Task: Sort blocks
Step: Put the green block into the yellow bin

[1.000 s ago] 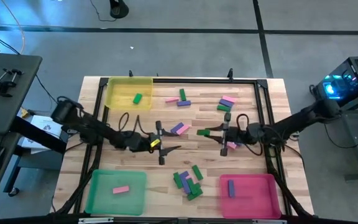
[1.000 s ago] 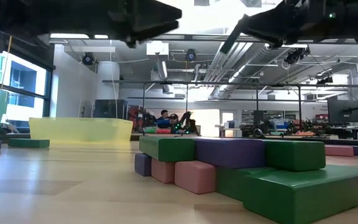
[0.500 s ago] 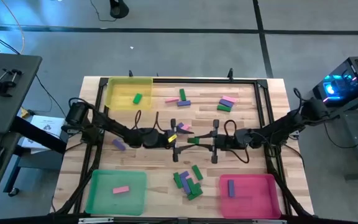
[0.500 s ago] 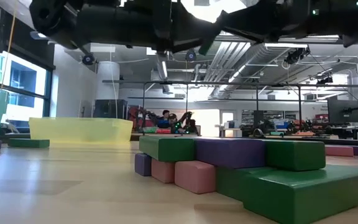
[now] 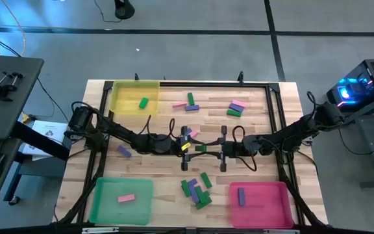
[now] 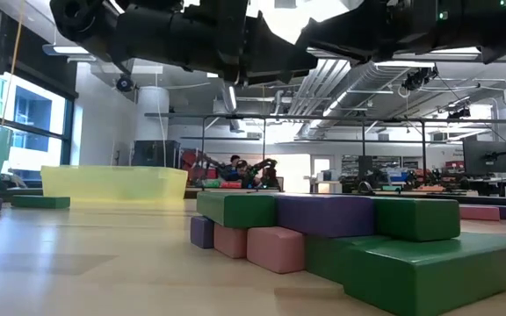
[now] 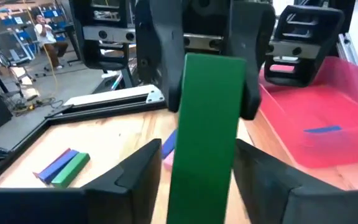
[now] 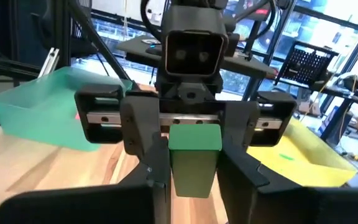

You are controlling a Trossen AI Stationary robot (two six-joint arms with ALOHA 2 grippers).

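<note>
1. Over the middle of the table [image 5: 265,97], clear of the wood, a green block [image 5: 201,148] hangs between the two arms. The left arm reaches in from 9 o'clock and the right arm from 3 o'clock.
2. The right pincer [image 5: 210,148] is clamped on the green block, with its jaws pressed flat against the two long sides at the 3 o'clock end.
3. The left pincer [image 5: 193,147] faces it head-on and straddles the 9 o'clock end of the same block. I cannot tell whether it has bitten or merely stands around it.
4. The block looks stiff, light and smooth-faced. It should not bend or crush, but a shallow or skewed hold could let it swivel or slip.
5. The best hold is across the narrow width, jaws square on the flat sides. It should sit on the free end, well away from the other pincer's fingertips.
6. This looks like a hand-over in mid-air. One side should let go only once the other plainly carries the block.
7. The yellow tray [image 5: 117,97] at 10 o'clock already holds a green bar, so it is the likely home.
8. A heap of loose blocks [image 5: 197,188] waits at 6 o'clock, and more are scattered towards 12 and 1 o'clock.
</note>
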